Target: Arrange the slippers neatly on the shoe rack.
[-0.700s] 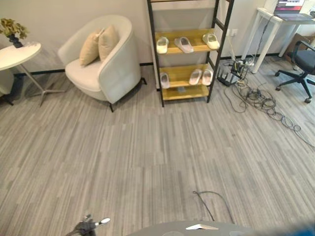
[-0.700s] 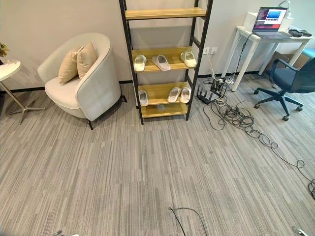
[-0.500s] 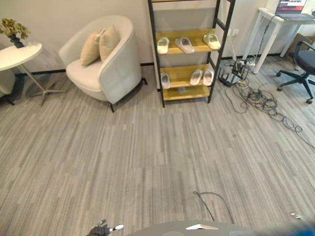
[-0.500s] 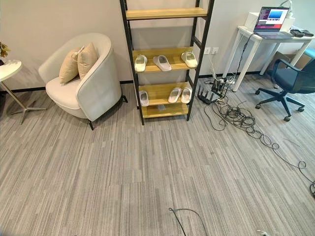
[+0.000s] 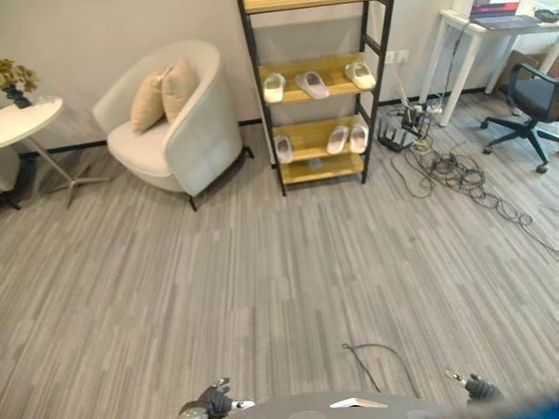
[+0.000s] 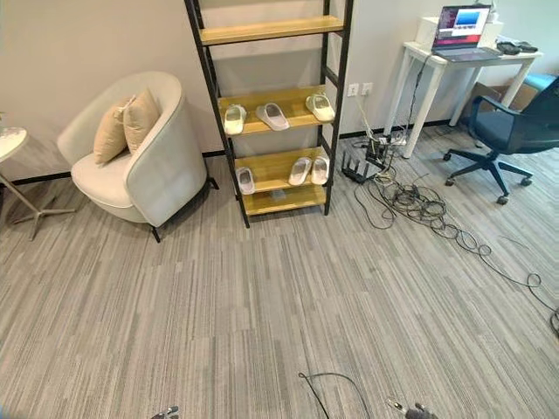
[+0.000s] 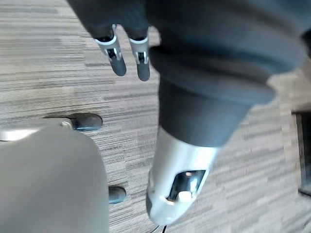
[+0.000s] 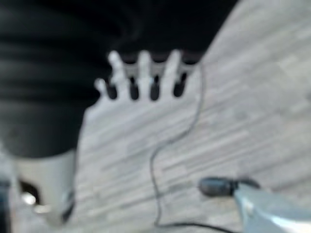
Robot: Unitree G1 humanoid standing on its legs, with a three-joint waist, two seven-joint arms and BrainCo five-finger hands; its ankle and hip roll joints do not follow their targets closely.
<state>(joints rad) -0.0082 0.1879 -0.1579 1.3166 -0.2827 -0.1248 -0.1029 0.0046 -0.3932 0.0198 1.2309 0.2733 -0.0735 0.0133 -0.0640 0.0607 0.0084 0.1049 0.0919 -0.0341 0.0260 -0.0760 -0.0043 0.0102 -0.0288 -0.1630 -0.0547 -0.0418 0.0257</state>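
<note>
Slippers [image 5: 312,84] sit on two lower shelves of shoe rack [image 5: 314,96], far across floor, right of armchair [image 5: 170,122]. Left robot hand [image 7: 126,58] and right robot hand [image 8: 141,77] low near body, fingers straight, empty. Step: walk up square to rack before reaching; avoid cable tangle [image 5: 454,170] at right.

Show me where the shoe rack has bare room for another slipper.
The shoe rack has its top shelf bare. The middle shelf carries three slippers spread across it, crowded. On the lower shelf a gap lies between the left slipper and the right pair.
</note>
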